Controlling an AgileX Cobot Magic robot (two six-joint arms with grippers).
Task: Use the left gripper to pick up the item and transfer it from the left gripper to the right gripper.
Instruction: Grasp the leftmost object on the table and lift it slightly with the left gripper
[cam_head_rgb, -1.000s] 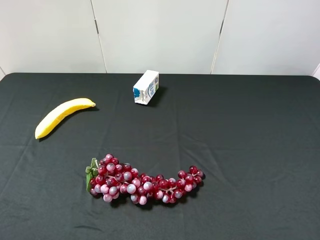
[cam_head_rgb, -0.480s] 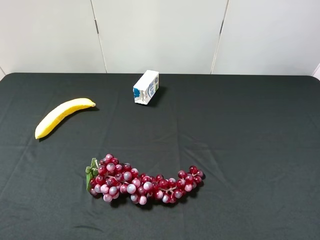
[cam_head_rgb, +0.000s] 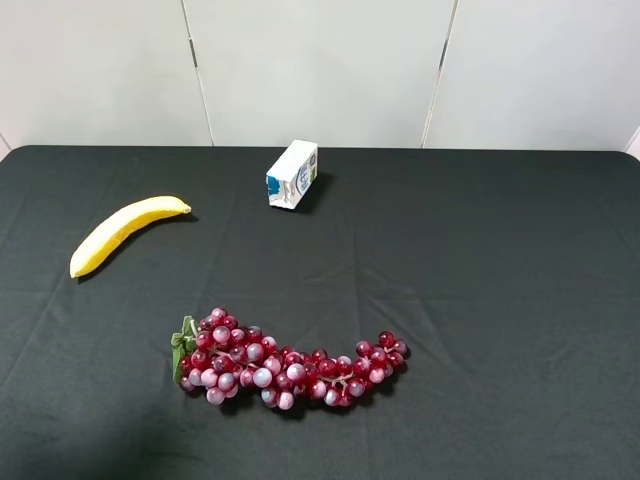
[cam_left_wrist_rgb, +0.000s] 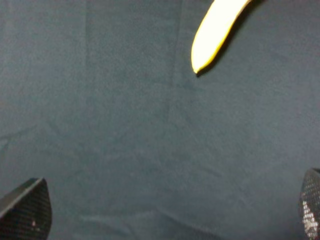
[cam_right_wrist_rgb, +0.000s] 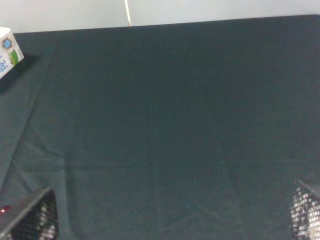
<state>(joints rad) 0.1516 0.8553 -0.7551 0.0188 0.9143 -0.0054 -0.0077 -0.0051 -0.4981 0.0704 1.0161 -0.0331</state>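
Jaws of left tool (cam_left_wrist_rgb: 167, 215) spread wide over cloth (cam_left_wrist_rgb: 100, 125), banana (cam_left_wrist_rgb: 217, 30) beyond, untouched; right tool (cam_right_wrist_rgb: 170, 215) likewise spread, empty.

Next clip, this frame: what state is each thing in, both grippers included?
banana: lying flat on the black cloth, not gripped.
red grape bunch: lying whole on the cloth, untouched.
white-and-blue carton: resting on the cloth near the back, untouched.
left gripper: jaws open, empty, above bare cloth short of the banana.
right gripper: jaws open, empty, above bare cloth.
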